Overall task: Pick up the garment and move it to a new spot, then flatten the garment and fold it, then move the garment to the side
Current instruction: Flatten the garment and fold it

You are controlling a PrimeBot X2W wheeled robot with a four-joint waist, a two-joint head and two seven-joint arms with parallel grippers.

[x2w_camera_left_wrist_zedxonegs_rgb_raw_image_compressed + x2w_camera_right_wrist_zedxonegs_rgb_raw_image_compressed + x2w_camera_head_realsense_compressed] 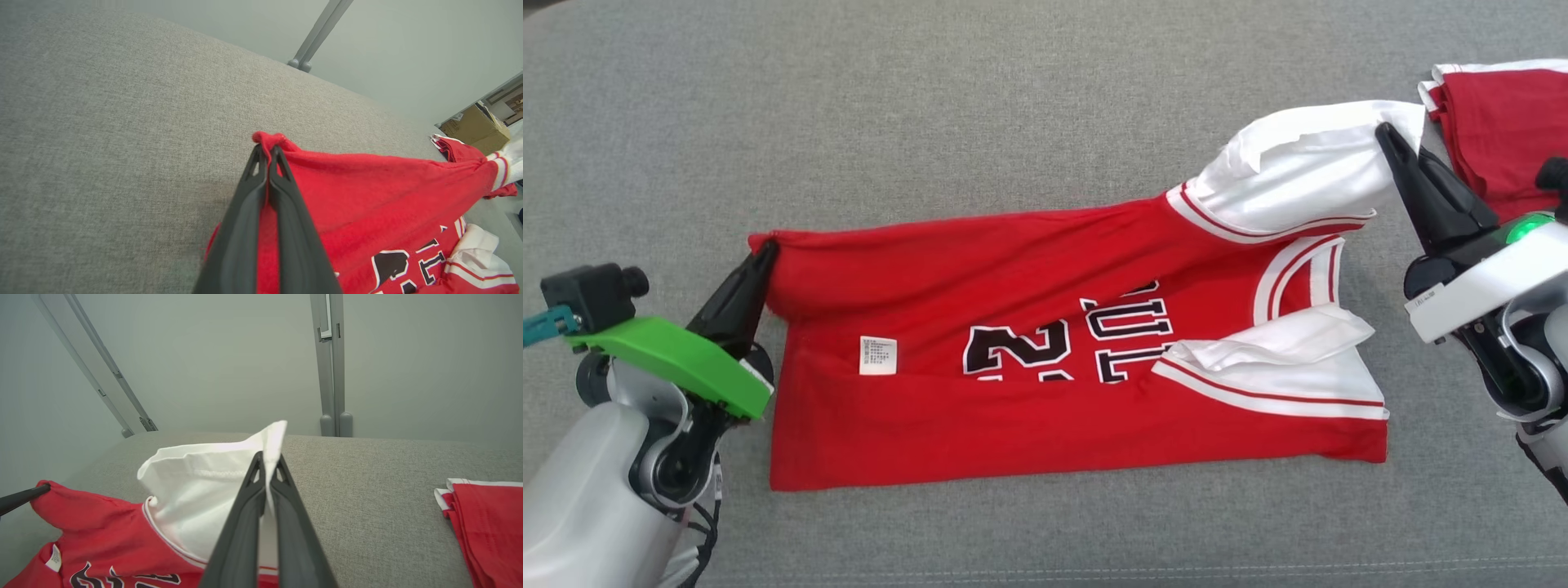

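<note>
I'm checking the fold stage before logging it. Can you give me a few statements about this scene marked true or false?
1. The left gripper is shut on a red corner of the jersey. True.
2. The right gripper grips the jersey's neckline. False: its fingers pinch the white sleeve.
3. A second red garment lies at the robot's right. True.
4. The jersey lies on a wooden table. False: it lies on a grey fabric surface.
5. A white label shows on the jersey's red body. True.
</note>
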